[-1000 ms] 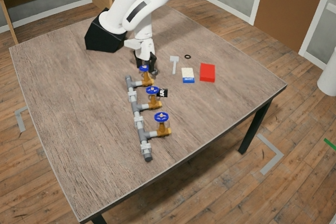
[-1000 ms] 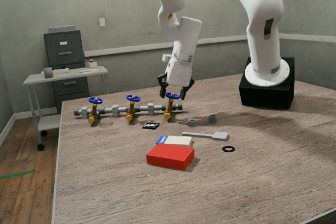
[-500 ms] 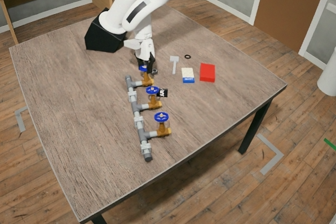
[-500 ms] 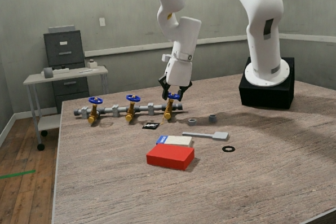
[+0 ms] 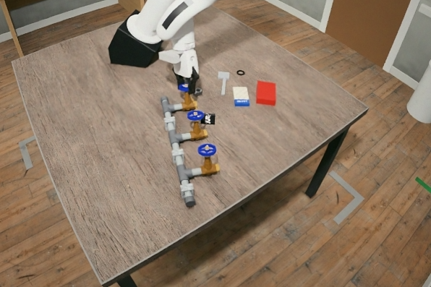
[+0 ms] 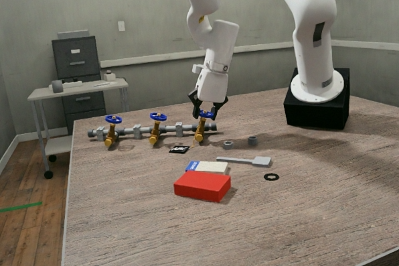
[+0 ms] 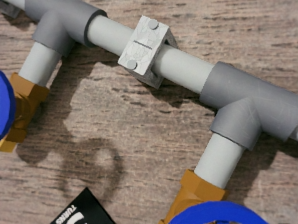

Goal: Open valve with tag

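A grey pipe manifold point(image 5: 177, 144) lies on the table with three brass valves, each topped by a blue handwheel. My gripper point(image 6: 207, 113) reaches straight down and is shut on the handwheel point(image 5: 184, 87) of the valve nearest the robot base. A thin chain runs from this valve's body to a black tag point(image 6: 179, 149) lying on the table beside the middle valve point(image 5: 194, 115). The third valve point(image 5: 207, 150) stands at the far end of the pipe. In the wrist view the gripped handwheel point(image 7: 217, 214) shows at the bottom edge, a corner of the tag point(image 7: 82, 212) at lower left, and my fingers are hidden.
A red block point(image 5: 266, 92), a white and blue box point(image 5: 241, 96), a grey T-shaped tool point(image 5: 223, 80) and a black ring point(image 5: 244, 73) lie to the right of the valves. Two small grey nuts point(image 6: 227, 145) point(image 6: 252, 141) sit near the gripped valve. The black robot base point(image 5: 131, 48) stands behind.
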`<state>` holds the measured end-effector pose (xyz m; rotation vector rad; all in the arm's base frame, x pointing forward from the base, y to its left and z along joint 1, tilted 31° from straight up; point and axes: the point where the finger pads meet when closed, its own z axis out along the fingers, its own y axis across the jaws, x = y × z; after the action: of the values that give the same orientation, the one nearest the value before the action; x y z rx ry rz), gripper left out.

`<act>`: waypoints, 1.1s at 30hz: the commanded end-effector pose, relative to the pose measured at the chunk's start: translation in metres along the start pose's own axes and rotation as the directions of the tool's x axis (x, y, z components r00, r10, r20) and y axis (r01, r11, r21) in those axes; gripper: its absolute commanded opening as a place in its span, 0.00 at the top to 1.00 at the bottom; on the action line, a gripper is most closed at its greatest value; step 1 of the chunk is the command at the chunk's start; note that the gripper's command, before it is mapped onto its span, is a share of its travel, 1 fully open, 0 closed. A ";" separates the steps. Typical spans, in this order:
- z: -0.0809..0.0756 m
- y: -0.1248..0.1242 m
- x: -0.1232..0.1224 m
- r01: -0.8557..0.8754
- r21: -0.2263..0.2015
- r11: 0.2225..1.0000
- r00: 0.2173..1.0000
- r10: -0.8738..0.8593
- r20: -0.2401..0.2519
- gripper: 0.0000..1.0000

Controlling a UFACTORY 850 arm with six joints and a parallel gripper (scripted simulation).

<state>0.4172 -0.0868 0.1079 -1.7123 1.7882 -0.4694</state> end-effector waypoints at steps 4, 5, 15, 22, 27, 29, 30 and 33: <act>0.000 0.000 0.000 0.007 0.001 1.000 1.000 -0.007 0.000 1.00; 0.000 0.000 0.000 0.007 0.001 1.000 1.000 -0.007 0.000 1.00; 0.000 0.000 0.000 0.116 0.001 0.993 0.993 -0.116 0.000 1.00; 0.000 0.000 0.000 0.293 0.001 0.956 0.956 -0.293 -0.001 1.00; 0.000 0.000 0.000 0.453 0.001 0.892 0.892 -0.453 -0.001 1.00; 0.000 0.000 0.000 0.539 0.000 0.842 0.842 -0.539 -0.001 1.00; 0.000 0.000 0.000 0.583 0.000 0.812 0.812 -0.583 -0.001 1.00; 0.000 0.000 0.000 0.693 0.000 0.721 0.721 -0.693 0.001 1.00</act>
<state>0.4172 -0.0868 0.1079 -2.1893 1.3091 -0.6610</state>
